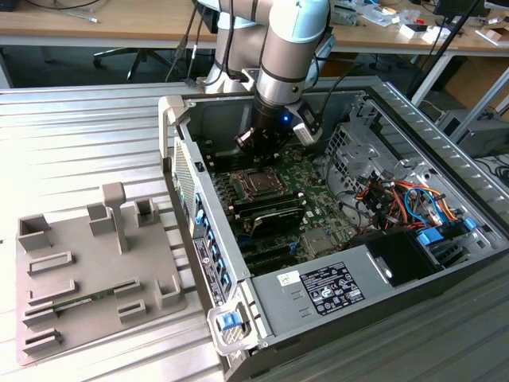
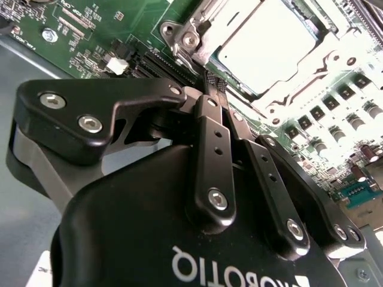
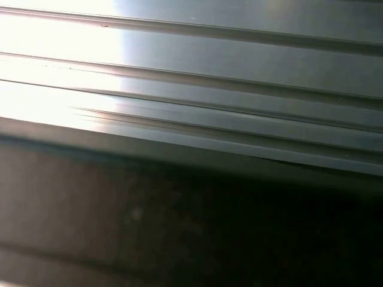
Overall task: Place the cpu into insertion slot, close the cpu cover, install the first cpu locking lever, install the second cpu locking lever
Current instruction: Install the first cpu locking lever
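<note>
Gripper [image 2: 212,84]: seen from behind in the second wrist view, its two black fingers [image 2: 210,149] drawn together until the tips meet, with nothing seen between them. Cpu [image 2: 266,45]: a flat pale square, lying seated in its slot on the green motherboard [image 2: 90,30], just beyond the fingertips and slightly to one side of their line. Cpu cover [image 2: 224,27]: a silvery frame judged to be lying down around the chip, whose top shows through the window; whether it is fully latched cannot be told. Locking levers: not made out with certainty in any view. Relation that matters: the slot lies directly ahead of the closed tips and close to them, the nearest corner of the metal frame [image 2: 188,39] being the part closest to the tool; contact between tip and frame cannot be confirmed. Exterior view: the arm is shown reaching down into the open computer case [image 1: 262,306], with the gripper [image 1: 256,143] hanging just above the slot [image 1: 258,185] near the far wall of the case, and a grey fixture tray [image 1: 79,278] lying well apart on the table at the exterior view's left. First wrist view: bright ribbed metal [image 3: 191,72] above a dark band is recorded.
</note>
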`<state>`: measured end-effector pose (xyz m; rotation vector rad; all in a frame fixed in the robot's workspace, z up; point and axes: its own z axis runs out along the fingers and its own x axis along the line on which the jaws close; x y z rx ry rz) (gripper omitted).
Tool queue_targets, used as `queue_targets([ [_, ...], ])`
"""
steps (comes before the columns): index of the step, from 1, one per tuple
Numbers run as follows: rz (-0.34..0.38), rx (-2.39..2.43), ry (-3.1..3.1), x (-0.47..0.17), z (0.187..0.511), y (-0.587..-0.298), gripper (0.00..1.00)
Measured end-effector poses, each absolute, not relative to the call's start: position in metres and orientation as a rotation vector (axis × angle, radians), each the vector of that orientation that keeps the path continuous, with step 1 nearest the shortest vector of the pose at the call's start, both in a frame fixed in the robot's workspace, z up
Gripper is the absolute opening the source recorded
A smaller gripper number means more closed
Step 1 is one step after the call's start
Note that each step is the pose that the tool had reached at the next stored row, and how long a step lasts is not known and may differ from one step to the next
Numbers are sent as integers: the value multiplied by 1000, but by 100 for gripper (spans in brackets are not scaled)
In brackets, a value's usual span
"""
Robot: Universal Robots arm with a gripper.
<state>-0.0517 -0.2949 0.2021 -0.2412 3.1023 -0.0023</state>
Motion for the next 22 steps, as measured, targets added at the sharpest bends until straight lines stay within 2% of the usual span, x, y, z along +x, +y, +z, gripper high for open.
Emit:
queue_targets([
  [14,2,-251,3102,-45,205,-292,11],
  [18,1,-251,3105,-40,221,-329,11],
  [22,1,-251,3105,-40,227,-334,11],
])
